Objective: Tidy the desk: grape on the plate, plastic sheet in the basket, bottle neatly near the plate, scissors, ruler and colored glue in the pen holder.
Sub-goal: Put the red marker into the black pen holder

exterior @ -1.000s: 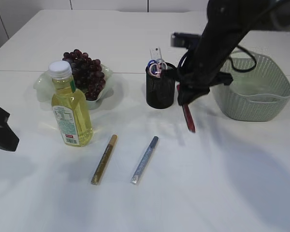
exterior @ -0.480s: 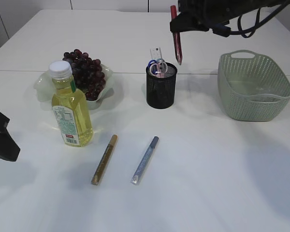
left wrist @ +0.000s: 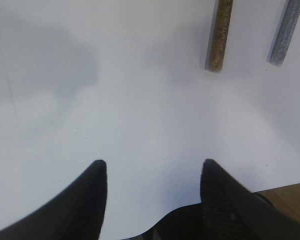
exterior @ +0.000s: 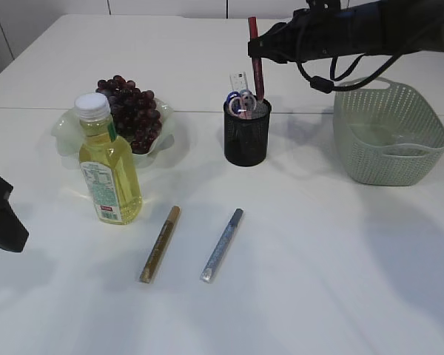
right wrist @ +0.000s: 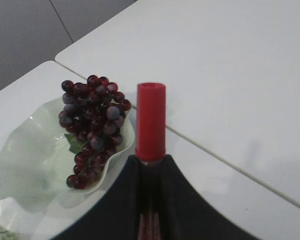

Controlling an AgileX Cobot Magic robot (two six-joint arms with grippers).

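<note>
Desk [exterior: 340,259]; red glue [exterior: 256,66] tip inside holder [exterior: 246,133].

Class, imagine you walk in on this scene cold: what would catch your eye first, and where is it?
First, the right gripper reaching in from the upper right, holding a red glue stick upright over the black pen holder, its lower end at the rim. Next, the bottle of yellow liquid at left, in front of the grapes on the plate. Then the gold stick and silver stick lying side by side up front.
</note>
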